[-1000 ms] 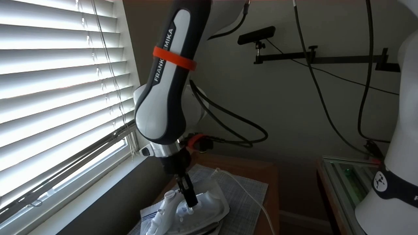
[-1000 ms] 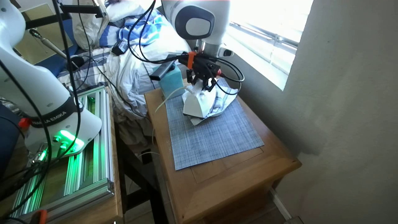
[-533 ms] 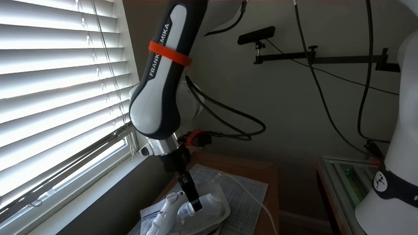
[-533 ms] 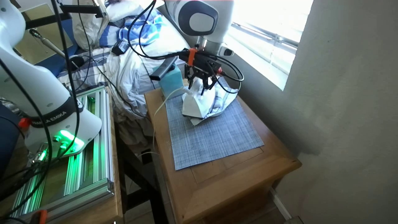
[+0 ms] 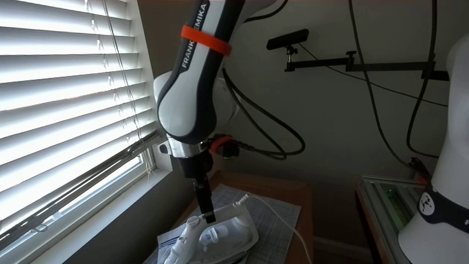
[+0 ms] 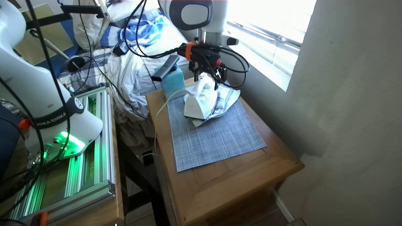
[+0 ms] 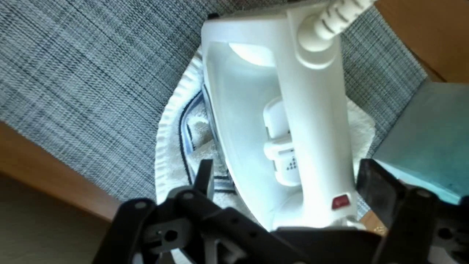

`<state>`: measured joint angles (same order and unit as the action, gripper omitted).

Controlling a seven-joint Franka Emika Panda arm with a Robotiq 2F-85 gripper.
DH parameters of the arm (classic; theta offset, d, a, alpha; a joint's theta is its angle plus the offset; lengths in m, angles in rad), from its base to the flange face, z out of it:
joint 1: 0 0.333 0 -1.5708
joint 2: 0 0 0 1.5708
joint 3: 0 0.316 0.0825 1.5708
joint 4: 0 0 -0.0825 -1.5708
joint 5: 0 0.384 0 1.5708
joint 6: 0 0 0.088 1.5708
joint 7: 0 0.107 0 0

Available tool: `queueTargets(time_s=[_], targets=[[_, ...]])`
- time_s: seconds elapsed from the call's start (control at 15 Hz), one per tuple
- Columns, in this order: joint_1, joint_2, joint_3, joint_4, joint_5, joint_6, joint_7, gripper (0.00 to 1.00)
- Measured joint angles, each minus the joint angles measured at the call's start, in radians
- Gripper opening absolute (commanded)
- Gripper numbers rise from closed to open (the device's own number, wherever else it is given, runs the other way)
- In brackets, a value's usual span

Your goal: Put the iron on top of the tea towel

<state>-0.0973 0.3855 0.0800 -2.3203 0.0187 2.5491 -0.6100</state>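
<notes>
The white iron [image 7: 315, 110] rests on the tea towel [image 7: 170, 165], which is white with blue stripes and lies bunched beneath it. In both exterior views the iron [image 6: 199, 102] stays on the towel [image 6: 229, 97], on the mat. My gripper [image 7: 285, 170] is open, its black fingers spread wide either side of the iron's handle, with nothing clasped. From an exterior view, the gripper [image 6: 206, 82] hangs at the top of the iron near its front end. Part of the towel is hidden under the iron.
A grey woven placemat [image 6: 216, 138] covers much of the wooden table [image 6: 251, 185]. Close to the iron stands a teal box [image 6: 174, 83] with a dark remote-like object [image 6: 165, 69] on top. The iron's cord [image 6: 160, 108] runs off the table edge. A window [image 5: 73, 91] borders the arm.
The jaws have opened and let go of the iron's handle. My gripper has risen a little and shifted over the handle, while the iron and towel stay in place.
</notes>
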Motion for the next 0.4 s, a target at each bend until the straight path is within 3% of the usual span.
queueTargets(time_s=[0.4], targets=[[-0.091, -0.172, -0.007, -0.171, 0.114, 0.191, 0.050, 1.00]])
